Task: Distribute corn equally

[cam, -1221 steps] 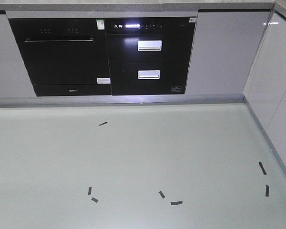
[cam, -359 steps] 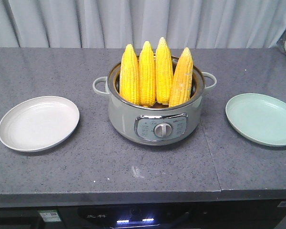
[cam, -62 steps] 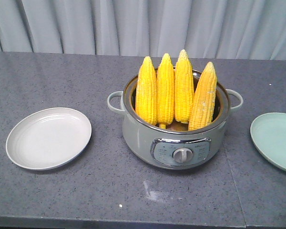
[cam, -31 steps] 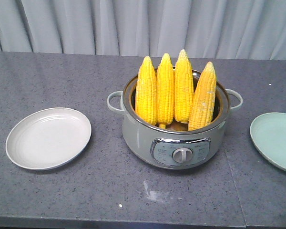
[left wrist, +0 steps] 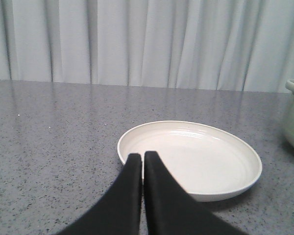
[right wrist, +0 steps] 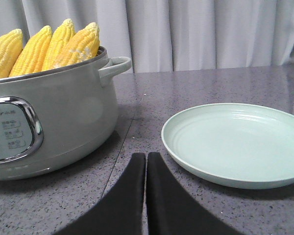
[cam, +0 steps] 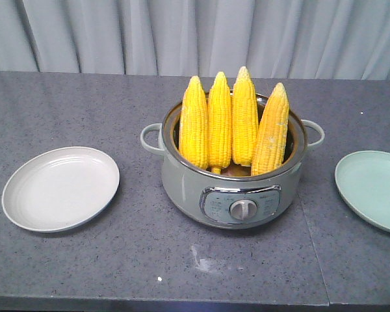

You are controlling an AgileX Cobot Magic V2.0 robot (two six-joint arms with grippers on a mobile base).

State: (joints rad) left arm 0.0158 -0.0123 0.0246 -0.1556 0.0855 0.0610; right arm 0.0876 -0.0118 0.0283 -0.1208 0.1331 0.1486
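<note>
Pot (cam: 182,188) w/ upright corn (cam: 220,123) is drifting left in view as we're centring; left tool (left wrist: 139,155), pinched empty, is facing white plate (left wrist: 196,156), right tool (right wrist: 146,155) likewise green plate (right wrist: 235,142), for halving.

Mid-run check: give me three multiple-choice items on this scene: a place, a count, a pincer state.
1. Where is the corn? A) upright in the pot B) flat on the counter C) on a plate
2. How many cobs? A) two B) four C) six
3. The pincers are: A) both shut, empty B) left holding a cob C) both wide open
1 A: cobs stand in the pot, white plate and green plate bare. 2 B: four tips show. 3 A: left pincer and right pincer are closed on nothing.
</note>
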